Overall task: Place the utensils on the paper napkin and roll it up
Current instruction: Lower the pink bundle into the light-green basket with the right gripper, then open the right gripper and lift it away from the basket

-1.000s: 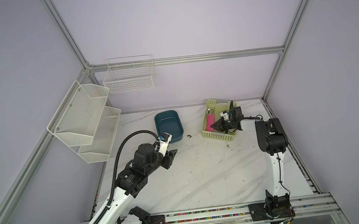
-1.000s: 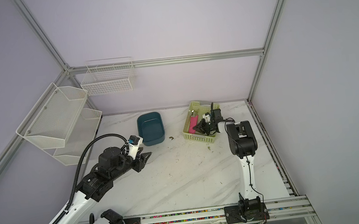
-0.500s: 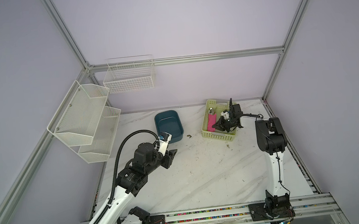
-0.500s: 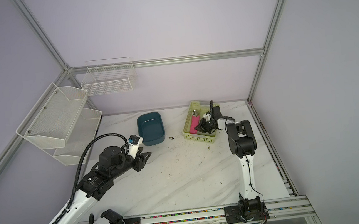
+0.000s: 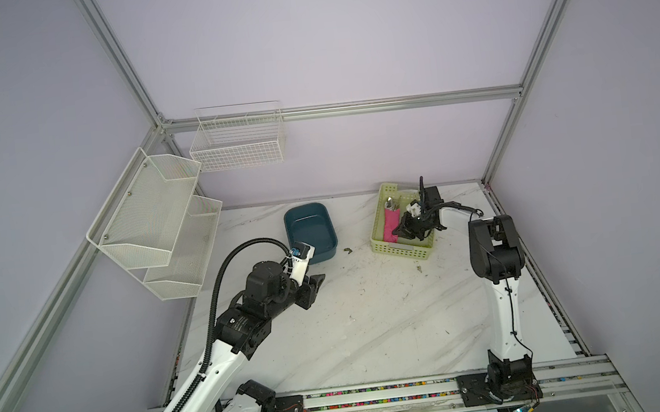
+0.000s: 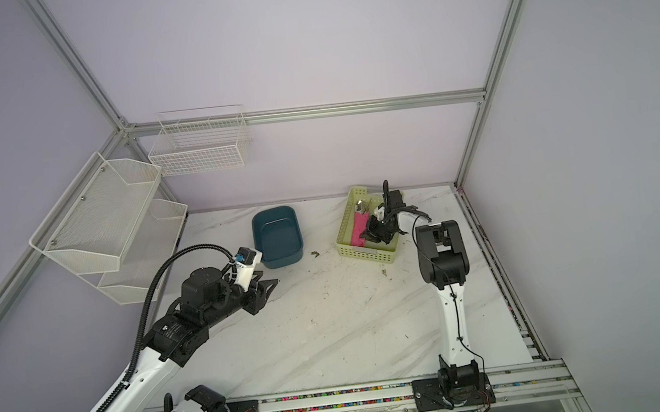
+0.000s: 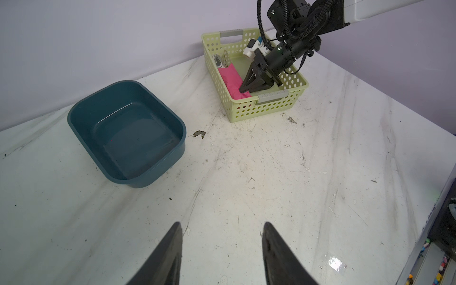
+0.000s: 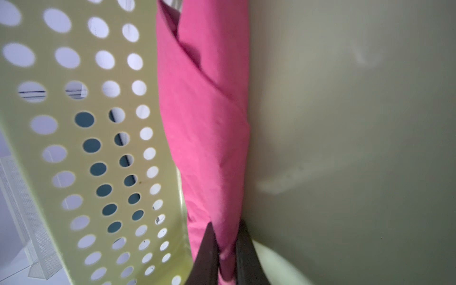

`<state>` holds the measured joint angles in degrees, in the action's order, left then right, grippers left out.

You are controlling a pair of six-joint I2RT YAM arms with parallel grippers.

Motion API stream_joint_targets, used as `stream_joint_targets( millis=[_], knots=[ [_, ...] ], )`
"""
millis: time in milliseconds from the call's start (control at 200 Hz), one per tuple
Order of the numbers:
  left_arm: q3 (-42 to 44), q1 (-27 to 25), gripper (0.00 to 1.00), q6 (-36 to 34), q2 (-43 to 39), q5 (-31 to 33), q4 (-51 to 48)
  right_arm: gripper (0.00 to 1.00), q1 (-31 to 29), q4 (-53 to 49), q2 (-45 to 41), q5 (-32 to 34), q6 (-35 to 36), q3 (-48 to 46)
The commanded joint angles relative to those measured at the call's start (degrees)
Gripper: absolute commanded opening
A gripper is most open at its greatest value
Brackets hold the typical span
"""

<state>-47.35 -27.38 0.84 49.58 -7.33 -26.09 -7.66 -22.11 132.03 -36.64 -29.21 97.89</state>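
Hardly anything had shifted: the right claw (image 8: pixel 226 223) stayed clamped on the near end of the rolled paper napkin (image 8: pixel 207 128), lying with the utensils (image 7: pixel 219 61) along the basket's (image 7: pixel 246 111) left wall, while the left claw (image 7: pixel 222 223) hung apart, so rolling looked done.
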Motion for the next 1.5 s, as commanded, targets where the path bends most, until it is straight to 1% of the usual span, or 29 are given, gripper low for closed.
stream_joint_targets(
  millis=[0,260,420,580,800,865,945,1025,1190,1215,1230,1250,1270,1320,1385,1405,1450,1460,1495],
  knots=[
    [1.0,0.6,0.51,0.0,0.0,-1.0,2.0,0.15,0.5,-8.2,4.1,10.7,0.6,-0.9],
    [0.9,1.0,0.51,0.0,0.0,-1.0,1.5,0.30,0.0,-10.7,4.1,15.3,0.8,0.2],
    [0.9,1.1,0.51,0.2,0.0,-1.0,1.4,0.35,-0.5,-11.8,4.2,17.7,1.2,0.9],
    [0.8,1.4,0.51,0.2,0.2,-0.9,1.3,0.43,-0.7,-12.3,4.0,18.2,1.3,1.3],
    [0.8,1.7,0.51,0.2,0.5,-0.9,1.3,0.48,-0.7,-13.1,2.6,18.0,1.3,3.4],
    [0.8,1.7,0.51,0.2,0.7,-0.8,1.3,0.52,-0.7,-13.4,1.7,17.8,1.4,4.5],
    [0.8,1.8,0.53,0.2,0.8,-0.4,1.3,0.54,-0.7,-13.8,0.3,17.5,1.2,5.9],
    [0.6,1.8,0.57,0.1,1.1,0.2,0.9,0.56,-0.7,-14.5,-0.9,17.7,0.5,7.5],
    [0.2,1.8,0.72,0.3,1.7,1.2,0.6,0.67,-0.6,-16.2,-3.3,17.5,-0.1,10.5],
    [0.3,1.8,0.77,0.5,1.7,1.9,0.6,0.70,-0.7,-16.5,-3.8,17.8,0.0,10.7],
    [0.3,1.8,0.81,0.6,1.7,2.4,0.5,0.73,-0.7,-16.6,-4.1,17.8,0.1,11.0],
    [0.3,1.9,0.89,0.8,1.7,3.0,0.5,0.80,-0.6,-16.8,-4.5,17.9,0.2,11.3],
    [0.4,1.9,0.93,1.0,1.7,3.4,0.5,0.86,-0.6,-17.0,-4.9,18.0,0.4,11.5],
    [0.5,1.9,0.99,1.2,1.7,4.0,0.5,0.87,-0.4,-17.9,-5.7,18.0,0.9,12.3],
    [0.5,1.8,1.00,1.9,1.8,4.8,0.7,0.88,-0.2,-18.9,-6.8,18.0,1.4,13.5],
    [0.4,1.9,1.00,2.2,1.9,5.1,0.8,0.92,0.0,-19.1,-7.2,18.0,1.7,13.9],
    [0.3,1.9,1.00,2.9,2.1,5.8,1.1,0.93,0.1,-20.1,-8.0,18.2,2.4,14.8],
    [0.3,1.9,1.00,3.1,2.2,6.1,1.1,0.96,0.1,-20.3,-8.3,18.3,2.7,15.0],
    [0.1,1.8,1.00,3.6,2.3,6.9,1.3,0.97,0.2,-20.7,-9.3,18.4,3.2,15.4]
  ],
)
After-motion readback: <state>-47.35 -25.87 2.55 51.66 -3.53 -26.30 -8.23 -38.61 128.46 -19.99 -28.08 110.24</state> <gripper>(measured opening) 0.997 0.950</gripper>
